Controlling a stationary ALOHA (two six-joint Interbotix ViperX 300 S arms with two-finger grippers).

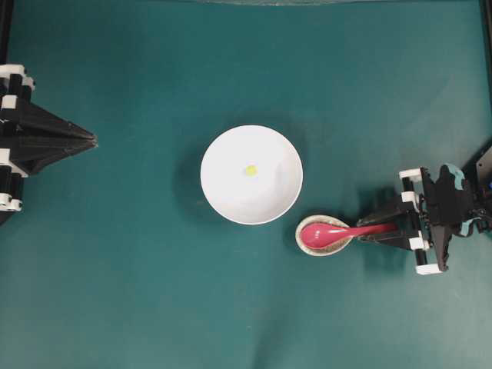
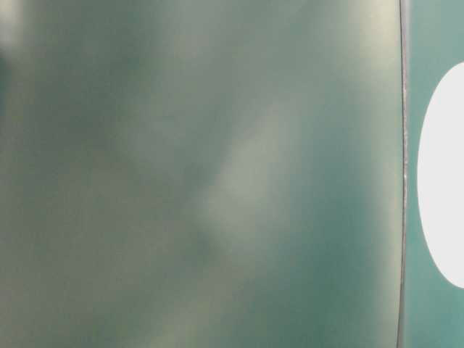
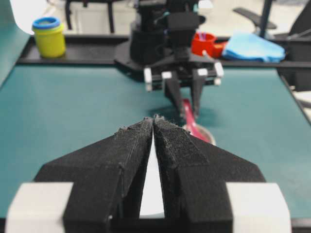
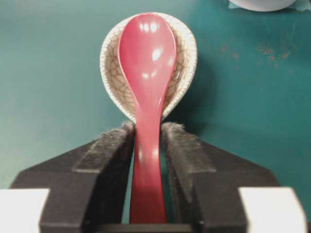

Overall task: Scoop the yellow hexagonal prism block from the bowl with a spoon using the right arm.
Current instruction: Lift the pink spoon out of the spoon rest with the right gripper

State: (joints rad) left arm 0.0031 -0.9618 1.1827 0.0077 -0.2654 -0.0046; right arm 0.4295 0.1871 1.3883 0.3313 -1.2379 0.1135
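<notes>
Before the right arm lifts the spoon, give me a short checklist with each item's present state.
1. Right gripper fingers either side of the glossy magenta-red spoon handle: ok.
2. Firm grip on the handle: cannot tell.
3. Spoon head resting in the small speckled beige oval dish: ok.
4. Tiny yellow hexagonal block inside the large white bowl: ok.
5. Left gripper shut, away from the bowl: ok.

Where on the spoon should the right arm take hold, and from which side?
The straight handle, from the end away from the bowl. The spoon has its head resting in the small crackled dish, its handle sticking out between the right gripper jaws.
</notes>
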